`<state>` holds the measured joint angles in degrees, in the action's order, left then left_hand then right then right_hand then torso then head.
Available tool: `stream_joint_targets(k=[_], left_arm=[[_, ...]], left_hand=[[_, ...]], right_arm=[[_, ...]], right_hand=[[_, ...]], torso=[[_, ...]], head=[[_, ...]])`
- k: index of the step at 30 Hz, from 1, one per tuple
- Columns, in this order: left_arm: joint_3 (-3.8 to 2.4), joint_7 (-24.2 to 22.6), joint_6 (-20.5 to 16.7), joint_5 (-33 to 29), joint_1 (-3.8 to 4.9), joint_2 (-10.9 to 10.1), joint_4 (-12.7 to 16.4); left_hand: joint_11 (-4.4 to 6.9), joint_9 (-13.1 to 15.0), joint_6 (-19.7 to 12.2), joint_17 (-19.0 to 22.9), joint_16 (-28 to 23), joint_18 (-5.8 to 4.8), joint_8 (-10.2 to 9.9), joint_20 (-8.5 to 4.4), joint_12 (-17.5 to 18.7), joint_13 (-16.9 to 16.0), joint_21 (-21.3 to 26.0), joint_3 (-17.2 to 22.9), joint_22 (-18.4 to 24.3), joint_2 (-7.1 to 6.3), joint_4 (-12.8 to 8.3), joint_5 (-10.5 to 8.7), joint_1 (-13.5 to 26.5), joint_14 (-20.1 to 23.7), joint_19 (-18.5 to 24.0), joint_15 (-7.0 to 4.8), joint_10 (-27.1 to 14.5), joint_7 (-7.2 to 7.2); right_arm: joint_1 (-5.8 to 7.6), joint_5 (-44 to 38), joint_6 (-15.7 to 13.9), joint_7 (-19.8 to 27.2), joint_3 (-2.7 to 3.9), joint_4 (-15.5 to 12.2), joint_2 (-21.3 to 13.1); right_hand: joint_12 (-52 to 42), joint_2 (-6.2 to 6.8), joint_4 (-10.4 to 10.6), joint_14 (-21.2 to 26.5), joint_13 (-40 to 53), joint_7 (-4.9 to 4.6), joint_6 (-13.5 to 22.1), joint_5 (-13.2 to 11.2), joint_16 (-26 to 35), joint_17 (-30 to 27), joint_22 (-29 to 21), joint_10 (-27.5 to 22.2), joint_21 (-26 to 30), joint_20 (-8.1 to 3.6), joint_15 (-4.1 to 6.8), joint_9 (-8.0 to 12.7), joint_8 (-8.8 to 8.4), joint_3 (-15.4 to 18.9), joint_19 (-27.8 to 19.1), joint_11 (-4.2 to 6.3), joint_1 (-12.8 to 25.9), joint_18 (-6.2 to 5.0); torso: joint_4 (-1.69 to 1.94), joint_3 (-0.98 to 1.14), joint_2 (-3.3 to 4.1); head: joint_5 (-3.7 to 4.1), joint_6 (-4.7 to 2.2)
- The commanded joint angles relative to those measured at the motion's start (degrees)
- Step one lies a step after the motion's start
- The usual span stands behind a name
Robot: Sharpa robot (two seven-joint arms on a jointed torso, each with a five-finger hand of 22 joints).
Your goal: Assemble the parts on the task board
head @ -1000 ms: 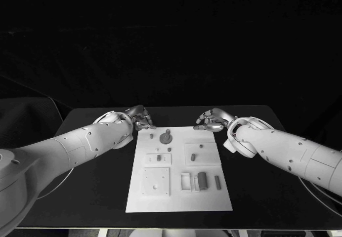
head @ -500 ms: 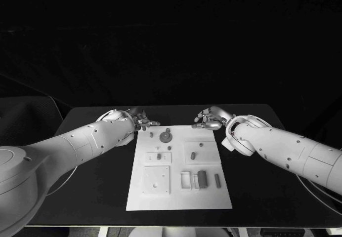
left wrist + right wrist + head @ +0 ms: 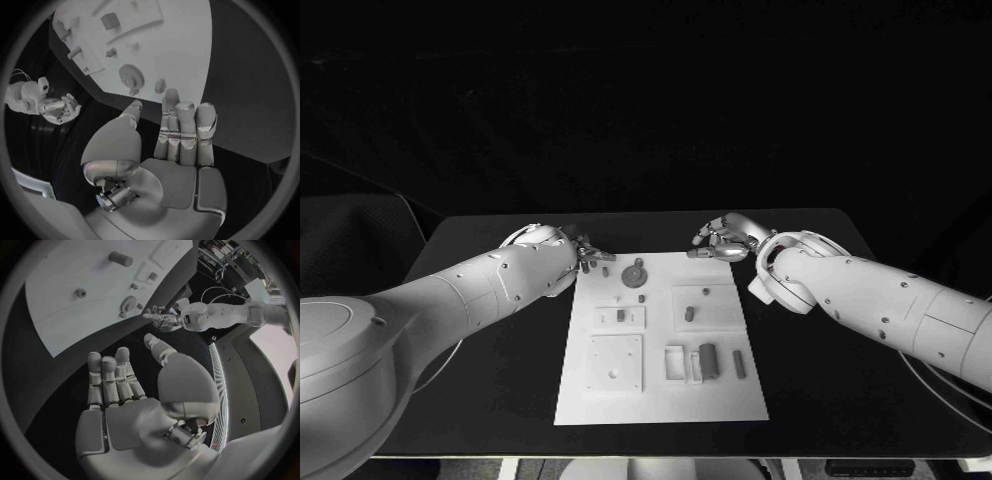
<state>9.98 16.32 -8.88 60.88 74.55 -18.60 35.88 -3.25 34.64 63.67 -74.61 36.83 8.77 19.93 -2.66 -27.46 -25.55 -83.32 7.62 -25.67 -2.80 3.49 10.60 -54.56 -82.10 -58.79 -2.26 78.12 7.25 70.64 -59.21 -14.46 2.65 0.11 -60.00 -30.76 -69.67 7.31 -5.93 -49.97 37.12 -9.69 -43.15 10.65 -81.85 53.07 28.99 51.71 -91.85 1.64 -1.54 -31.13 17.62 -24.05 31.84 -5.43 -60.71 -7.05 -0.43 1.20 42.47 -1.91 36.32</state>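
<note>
Task board (image 3: 661, 395) flat white rect. plate (grey gear (image 3: 636, 276)), both silver hands empty, fingers apart.

Black table (image 3: 473, 330) with the white task board (image 3: 661, 400) on it

The task board lies flat at the table's middle, long side running away from the robot; bare black tabletop borders the board on its left, right and far sides.

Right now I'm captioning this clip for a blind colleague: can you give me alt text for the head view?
A white task board lies mid-table with small grey parts on it. The left hand and right hand sit at its far corners, holding nothing.
</note>
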Motion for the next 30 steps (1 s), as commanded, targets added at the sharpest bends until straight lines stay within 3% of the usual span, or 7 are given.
stream_joint_targets(k=[1,7,15,24,30], left_arm=[[-0.02,1.99,0.36,2.37,0.03,0.26,-0.17],[-0.03,2.23,1.04,2.86,-0.08,0.78,-0.92],[-0.06,1.40,1.10,0.78,-0.77,1.41,-1.87],[-0.08,0.62,0.43,1.08,-0.83,1.74,-1.95],[-0.12,0.40,0.34,0.95,-0.82,1.83,-2.12]], left_hand=[[-0.29,-0.26,-0.82,-0.06,0.02,1.89,-0.84,0.00,0.16,0.07,0.17,0.71,0.10,1.03,-0.63,0.23,-1.80,1.38,0.82,0.04,-1.33,0.40],[-0.47,-0.36,-1.24,-0.05,-0.07,1.78,-1.13,0.05,0.24,0.06,0.35,1.53,0.18,1.03,-1.07,0.06,-3.05,1.98,1.36,0.21,-1.84,0.49],[-0.48,-0.36,-1.22,-0.06,-0.05,1.76,-1.12,0.06,0.23,0.05,0.35,1.60,0.18,0.94,-1.10,0.04,-3.13,2.00,1.39,0.23,-1.85,0.49],[-0.59,-0.39,-1.35,-0.07,-0.06,1.68,-1.20,0.11,0.32,0.08,0.39,1.64,0.20,0.43,-1.09,-0.03,-3.18,2.16,1.54,0.31,-2.10,0.55],[-0.66,-0.42,-1.49,-0.07,-0.06,1.64,-1.29,0.13,0.40,0.11,0.41,1.71,0.21,0.09,-1.13,-0.04,-3.29,2.27,1.64,0.35,-2.29,0.58]], right_arm=[[0.04,-0.04,0.00,0.22,0.05,-0.29,-0.05],[0.08,-0.04,-0.07,0.20,0.09,-0.31,-0.03],[0.08,-0.04,-0.06,0.15,0.10,-0.40,0.10],[0.08,-0.27,-0.09,0.09,0.11,-0.37,0.18],[0.08,-0.28,-0.02,0.06,0.12,-0.31,0.28]], right_hand=[[0.17,-0.31,0.04,0.44,-0.09,-0.09,0.31,-0.13,0.20,-0.08,-0.10,-0.18,0.32,-0.04,-0.15,0.05,0.04,0.21,-0.26,-0.02,0.33,0.42],[0.17,-0.32,0.04,0.44,-0.09,-0.09,0.32,-0.13,0.19,-0.08,-0.10,-0.18,0.32,-0.04,-0.15,0.05,0.05,0.22,-0.26,-0.02,0.34,0.42],[0.17,-0.33,0.05,0.43,-0.09,-0.08,0.32,-0.13,0.19,-0.09,-0.10,-0.18,0.32,-0.05,-0.16,0.05,0.05,0.22,-0.26,-0.01,0.35,0.41],[0.16,-0.34,0.05,0.43,-0.10,-0.08,0.32,-0.13,0.18,-0.09,-0.10,-0.19,0.32,-0.05,-0.16,0.05,0.06,0.23,-0.26,-0.01,0.36,0.41],[0.16,-0.35,0.05,0.43,-0.10,-0.08,0.32,-0.13,0.18,-0.09,-0.11,-0.19,0.32,-0.05,-0.16,0.05,0.07,0.24,-0.26,-0.01,0.37,0.41]], torso=[[0.01,-0.01,0.01],[0.17,-0.05,0.06],[0.06,0.00,0.11],[0.10,0.04,0.00],[0.04,-0.05,-0.02]], head=[[0.12,0.10],[0.28,0.38],[0.26,0.70],[0.36,1.16],[0.66,1.41]])
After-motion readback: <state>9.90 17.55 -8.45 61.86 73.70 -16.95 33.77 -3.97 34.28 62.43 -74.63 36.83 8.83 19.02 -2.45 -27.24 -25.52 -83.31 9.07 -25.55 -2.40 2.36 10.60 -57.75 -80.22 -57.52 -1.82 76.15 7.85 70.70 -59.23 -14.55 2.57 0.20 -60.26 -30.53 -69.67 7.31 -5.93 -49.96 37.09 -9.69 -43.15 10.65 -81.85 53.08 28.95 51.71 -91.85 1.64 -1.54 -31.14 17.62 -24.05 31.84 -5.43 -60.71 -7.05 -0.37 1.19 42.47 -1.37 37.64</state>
